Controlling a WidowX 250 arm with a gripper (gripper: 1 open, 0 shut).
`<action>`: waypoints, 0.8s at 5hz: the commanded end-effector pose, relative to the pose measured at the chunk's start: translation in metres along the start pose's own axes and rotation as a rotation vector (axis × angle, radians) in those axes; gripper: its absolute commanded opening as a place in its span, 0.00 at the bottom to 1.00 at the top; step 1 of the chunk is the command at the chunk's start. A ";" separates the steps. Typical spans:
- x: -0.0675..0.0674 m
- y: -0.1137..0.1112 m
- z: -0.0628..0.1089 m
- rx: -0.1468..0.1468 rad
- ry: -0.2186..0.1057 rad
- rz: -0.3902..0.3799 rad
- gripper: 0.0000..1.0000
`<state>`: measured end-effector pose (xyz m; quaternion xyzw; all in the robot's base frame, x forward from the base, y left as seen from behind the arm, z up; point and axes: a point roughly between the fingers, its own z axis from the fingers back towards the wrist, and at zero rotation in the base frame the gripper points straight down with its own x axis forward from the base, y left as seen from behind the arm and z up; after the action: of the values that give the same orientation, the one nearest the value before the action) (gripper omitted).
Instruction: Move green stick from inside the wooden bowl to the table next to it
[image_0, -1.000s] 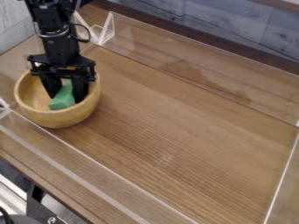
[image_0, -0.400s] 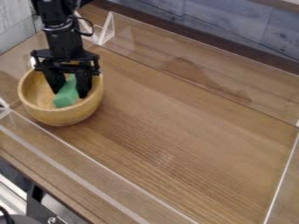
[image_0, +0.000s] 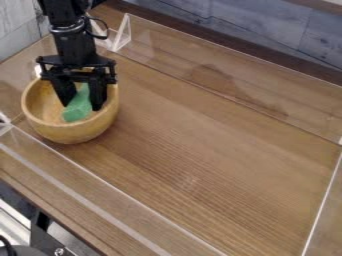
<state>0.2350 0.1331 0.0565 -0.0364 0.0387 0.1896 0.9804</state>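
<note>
Your green stick (image_0: 80, 104) sits inside the wooden bowl (image_0: 44, 124), leaning at a tilt with its lower end down near the bowl's floor and its upper end up between the black fingers (image_0: 102, 90) of the gripper (image_0: 80, 96). You have the gripper closed on that stick: the two dark fingers come down on either side of the green bar and pinch it, with no gap showing between them and the green. The gripper points straight down into the bowl, and its fingertips reach below the rim, so part of the stick is hidden behind them.

The bowl itself is round, light tan, with a thick smooth rim. It rests on the table (image_0: 214, 140) near the left end, close to the front-left corner. You can see its near wall fully; the far wall is partly covered by the black arm (image_0: 70, 35) rising above the gripper.

The table around it is brown wood grain. A clear plastic wall (image_0: 160, 222) runs along its edges, with a small upright clear piece (image_0: 122, 32) standing just behind the arm.
</note>
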 end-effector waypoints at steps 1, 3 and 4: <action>0.010 -0.006 0.028 0.007 -0.086 -0.006 0.00; 0.009 -0.017 0.035 -0.009 -0.074 0.000 0.00; 0.007 -0.027 0.035 -0.013 -0.066 -0.003 0.00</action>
<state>0.2469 0.1105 0.0731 -0.0462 0.0407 0.1879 0.9803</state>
